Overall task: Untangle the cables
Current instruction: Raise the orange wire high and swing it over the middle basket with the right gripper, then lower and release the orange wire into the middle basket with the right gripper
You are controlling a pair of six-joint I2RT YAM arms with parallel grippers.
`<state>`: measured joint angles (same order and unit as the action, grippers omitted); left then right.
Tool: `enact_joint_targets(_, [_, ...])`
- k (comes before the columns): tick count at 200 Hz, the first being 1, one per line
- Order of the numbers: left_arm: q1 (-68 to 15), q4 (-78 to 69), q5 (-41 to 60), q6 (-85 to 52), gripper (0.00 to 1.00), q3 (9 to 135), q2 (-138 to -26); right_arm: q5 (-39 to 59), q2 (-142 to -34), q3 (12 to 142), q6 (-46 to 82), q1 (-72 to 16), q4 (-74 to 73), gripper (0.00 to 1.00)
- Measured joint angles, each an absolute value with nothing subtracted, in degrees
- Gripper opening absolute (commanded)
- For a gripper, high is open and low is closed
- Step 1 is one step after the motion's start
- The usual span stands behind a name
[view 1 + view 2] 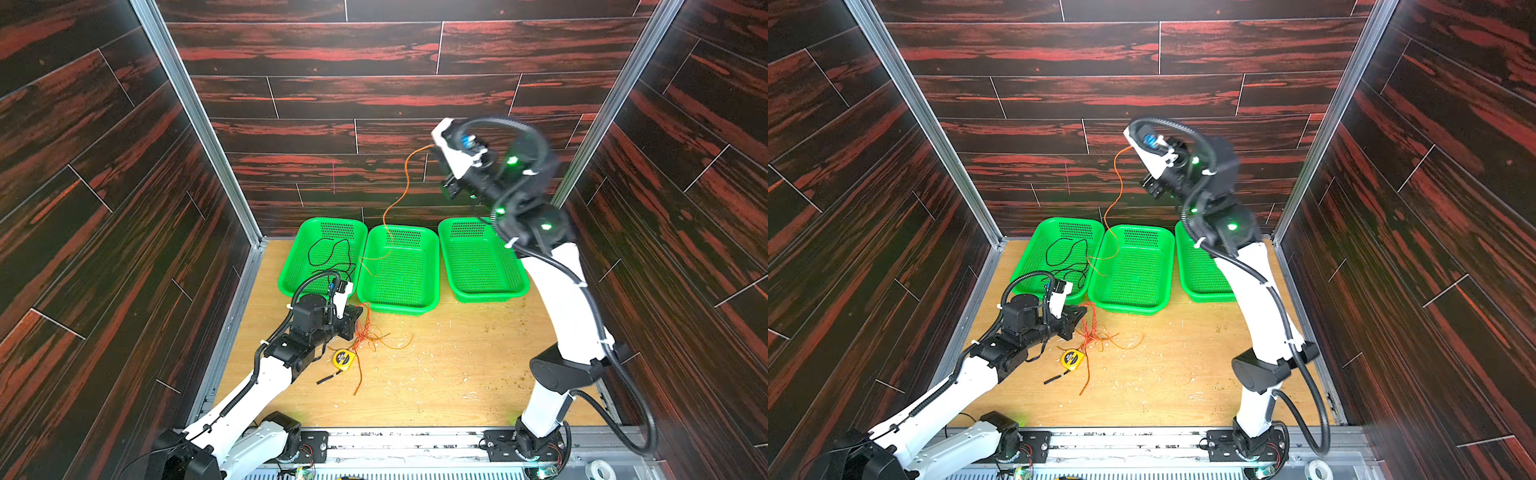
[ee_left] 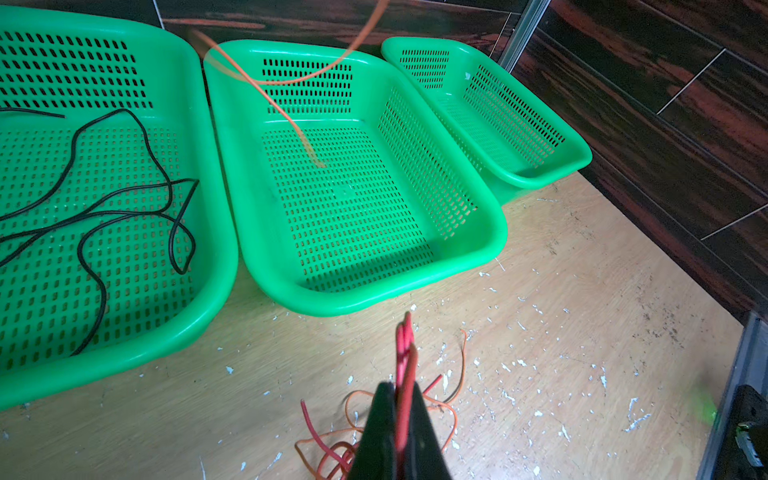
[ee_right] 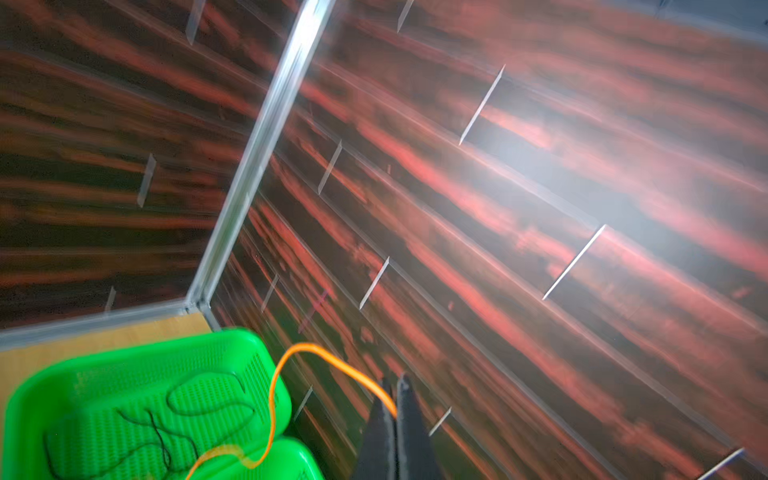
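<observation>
In both top views the right gripper [image 1: 434, 145] [image 1: 1130, 146] was seen raised high near the back wall [image 1: 395, 95], and there it was: the orange cable [image 1: 405, 183] [image 1: 1120, 183] was hung from it in a long curve, its lower end brought over the middle basket [image 1: 433, 266]. Lower down, the left gripper [image 1: 360, 311] [image 1: 1084, 309] was held well above the table [image 1: 457, 374] in front of the baskets, closed on the red cable [image 1: 365, 328], which was tangled there with orange loops [image 1: 395, 343]. The black cable [image 1: 332, 249] was laid coiled in the left basket [image 1: 291, 270], well apart from the tangle. A tape measure [image 1: 344, 358] and a stick [image 1: 328, 378] were found just beside the tangle.

From the left wrist, the jaws were shown pressed together, with a red loop [image 2: 405, 345] pinched between them. More red and orange strands were spread on the table beneath.

From the right wrist, much was blurred, yet the jaws were clearly clamped on the orange cable [image 3: 274, 395], which was arched away and down toward the baskets.
</observation>
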<state>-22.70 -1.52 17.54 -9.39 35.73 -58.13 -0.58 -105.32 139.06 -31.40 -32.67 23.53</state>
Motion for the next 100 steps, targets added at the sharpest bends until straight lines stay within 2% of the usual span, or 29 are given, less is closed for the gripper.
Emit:
enact_joint_targets(61, [-22.9, -1.3, 17.3, -9.5, 0.00, 35.2, -55.0, -5.8, -111.5, 119.5, -29.3, -29.6, 16.7, 0.00])
enact_joint_targets(100, [-23.0, -1.1, 17.1, -9.5, 0.00, 34.9, -53.5, -8.6, -112.5, 115.0, -25.6, -27.7, 14.5, 0.00])
